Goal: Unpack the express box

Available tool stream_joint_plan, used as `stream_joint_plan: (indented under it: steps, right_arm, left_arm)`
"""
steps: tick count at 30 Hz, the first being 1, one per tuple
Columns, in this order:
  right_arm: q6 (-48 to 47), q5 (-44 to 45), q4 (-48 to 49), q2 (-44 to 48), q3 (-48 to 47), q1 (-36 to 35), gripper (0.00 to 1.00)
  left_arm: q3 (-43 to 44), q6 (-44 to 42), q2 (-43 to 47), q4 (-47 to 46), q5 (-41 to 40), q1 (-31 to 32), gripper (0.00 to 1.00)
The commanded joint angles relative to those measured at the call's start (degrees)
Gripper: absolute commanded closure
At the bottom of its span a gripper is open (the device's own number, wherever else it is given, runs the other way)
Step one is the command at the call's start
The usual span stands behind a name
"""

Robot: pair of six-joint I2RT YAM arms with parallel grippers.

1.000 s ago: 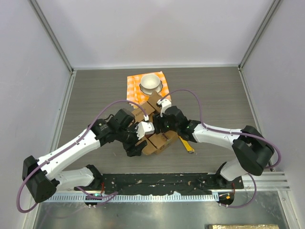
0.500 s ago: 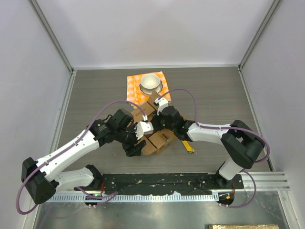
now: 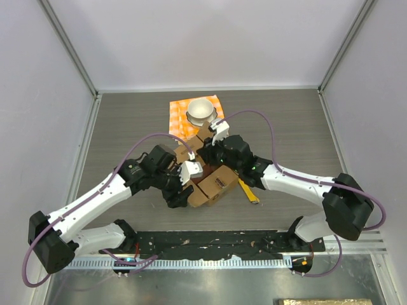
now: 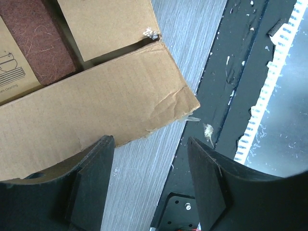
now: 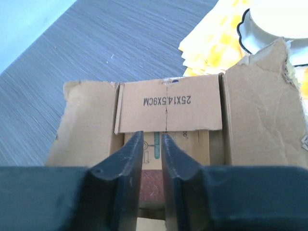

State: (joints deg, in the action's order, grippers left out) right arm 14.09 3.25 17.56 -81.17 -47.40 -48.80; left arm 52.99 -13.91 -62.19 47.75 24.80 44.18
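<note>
Starting at the near edge, you have the left tool (image 4: 149, 144) with fingers wide apart at the corner of the express box's (image 3: 219, 183) near flap, clamping nothing. The box sits in the middle of the bench (image 3: 127, 127), flaps spread, with a reddish-brown block (image 4: 36, 33) inside. A yellow-handled item (image 3: 249, 190) lies just right of it. The right tool (image 5: 151, 137) hangs over the open top, its fingers almost together with only a thin slit between them. Just beyond the far flap, a white bowl (image 3: 201, 111) rests on a yellow checked cloth (image 3: 180, 121).
</note>
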Motion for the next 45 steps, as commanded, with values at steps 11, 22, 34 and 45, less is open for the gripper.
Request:
stream_joint_plan:
  steps: [11,22,34,45]
  right_arm:
    - [4.63,11.17,-10.64,-3.47,-2.53,-1.74,0.47]
    - [4.99,13.45,-2.36,-10.24,-1.47,-1.83,0.43]
    - [5.16,12.05,16.25,-12.0,3.62,-1.83,0.54]
    - [6.13,9.06,19.27,-11.66,5.21,-2.27,0.99]
  left_arm:
    - [0.01,0.73,1.2,-1.17,3.06,-1.56,0.36]
    - [0.27,0.55,1.2,-0.81,3.5,-1.56,0.37]
    - [0.27,-0.06,1.37,-0.46,4.12,-1.56,0.4]
    - [0.18,-0.77,1.73,-0.02,3.51,-1.56,0.41]
